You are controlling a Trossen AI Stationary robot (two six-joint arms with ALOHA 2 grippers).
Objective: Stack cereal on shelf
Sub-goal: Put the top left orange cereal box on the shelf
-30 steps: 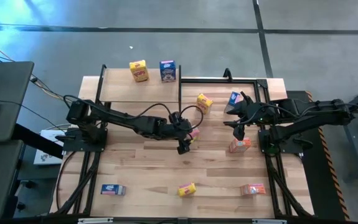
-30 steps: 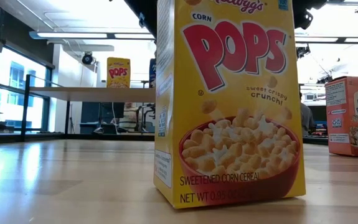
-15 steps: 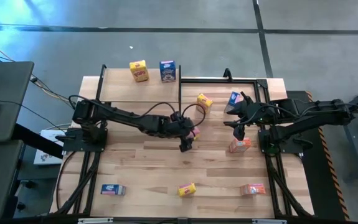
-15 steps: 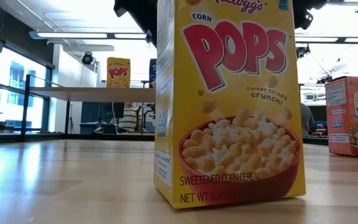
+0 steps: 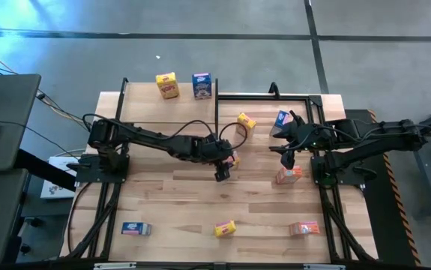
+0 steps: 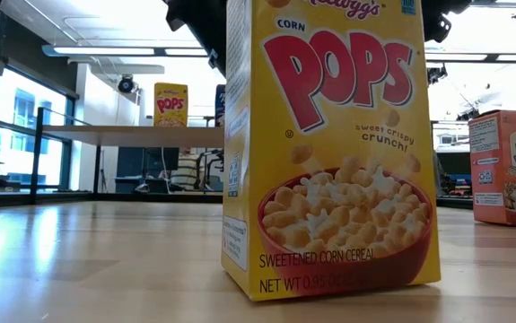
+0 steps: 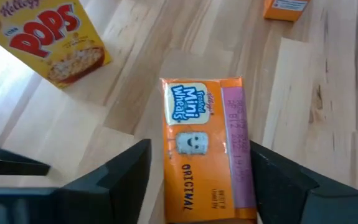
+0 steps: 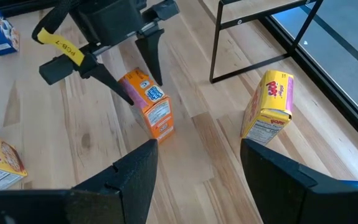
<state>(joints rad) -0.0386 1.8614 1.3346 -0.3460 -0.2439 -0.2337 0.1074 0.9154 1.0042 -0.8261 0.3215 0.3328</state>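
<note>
Lying between the left pincer's (image 7: 197,180) parted fingers (contact unclear), an orange cereal box (image 7: 207,149).

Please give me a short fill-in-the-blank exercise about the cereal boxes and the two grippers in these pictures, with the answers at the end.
1. On the shelf stand two boxes, a yellow box and a ____ one.
2. The Mini-Wheats box at the left gripper is ____ in colour.
3. The right gripper has its jaws ____, with nothing between them.
4. The nearest box in the low view carries the big word ____.

Answers: blue; orange; open; POPS
</note>
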